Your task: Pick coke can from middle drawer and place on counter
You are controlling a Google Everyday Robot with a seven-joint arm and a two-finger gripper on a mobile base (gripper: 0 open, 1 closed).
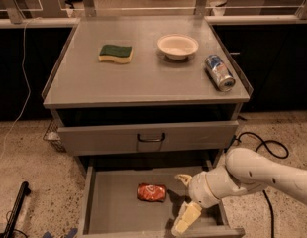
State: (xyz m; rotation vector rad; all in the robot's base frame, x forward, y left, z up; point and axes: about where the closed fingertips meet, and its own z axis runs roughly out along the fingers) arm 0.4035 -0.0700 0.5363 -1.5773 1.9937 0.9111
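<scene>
Coke can (151, 192), small dented red: ungrabbed in grey metal middle drawer (114, 209)
Gripper (184, 200): spread, just beside it
Left: basically everything lol

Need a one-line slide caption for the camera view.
Open pincer over the pulled-out middle drawer, beside the coke can lying on its floor, not gripping.
</scene>
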